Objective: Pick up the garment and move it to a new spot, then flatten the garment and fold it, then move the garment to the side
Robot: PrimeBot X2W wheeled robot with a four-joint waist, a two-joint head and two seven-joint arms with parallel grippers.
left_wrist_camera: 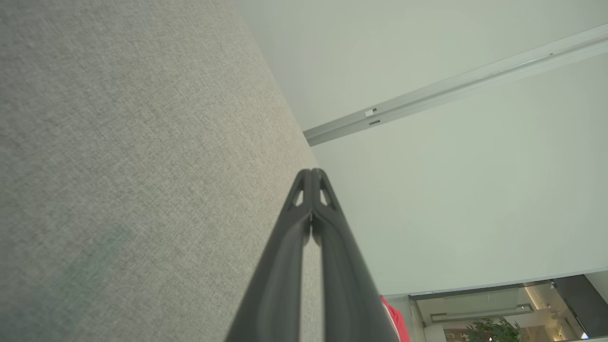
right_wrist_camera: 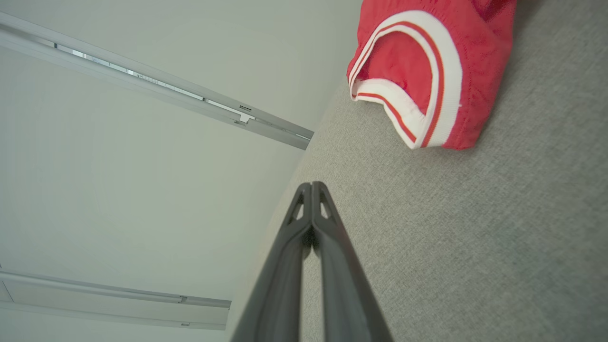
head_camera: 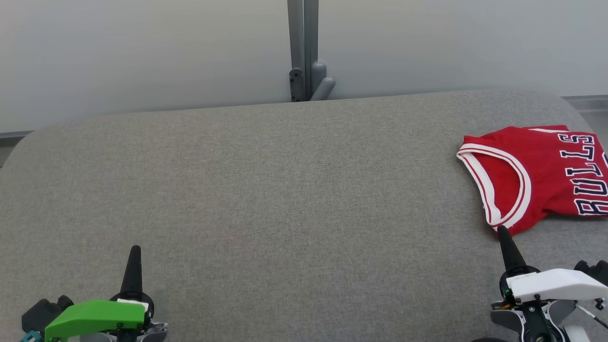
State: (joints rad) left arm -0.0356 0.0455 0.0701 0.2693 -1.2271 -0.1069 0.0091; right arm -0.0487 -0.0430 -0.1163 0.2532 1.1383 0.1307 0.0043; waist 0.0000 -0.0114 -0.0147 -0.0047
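The garment (head_camera: 536, 171), a red sleeveless jersey with white-and-red trim round the neckline and dark, white-edged lettering reading BULLS, lies at the right side of the tabletop (head_camera: 285, 190), toward its far half, and runs off the right edge of the head view. In the right wrist view the garment (right_wrist_camera: 475, 71) shows its trimmed opening and a rounded, doubled-over edge resting on the cloth surface. A red sliver of it (left_wrist_camera: 394, 318) shows at the bottom of the left wrist view.

The right arm's jaws are closed on nothing: the two dark fingers (head_camera: 508, 247) are pressed together, their tip near the garment's nearest corner. In the right wrist view the fingers (right_wrist_camera: 285, 266) stand apart from it, under a white cover (head_camera: 555, 285). The left arm's jaws are likewise closed and empty, the fingers (head_camera: 133, 270) over bare cloth well apart from the garment, under a green cover (head_camera: 95, 318).

The tabletop is covered in pale grey woven fabric with rounded far corners, and its weave is plain in the left wrist view (left_wrist_camera: 118, 166). Behind it is a pale, featureless wall (head_camera: 142, 47), split by a grey upright post (head_camera: 303, 47) with a bracket (head_camera: 308, 83) at its foot. Metal rails (right_wrist_camera: 166, 90) cross the pale panels. Beyond, a glazed opening shows a leafy plant (left_wrist_camera: 494, 327).
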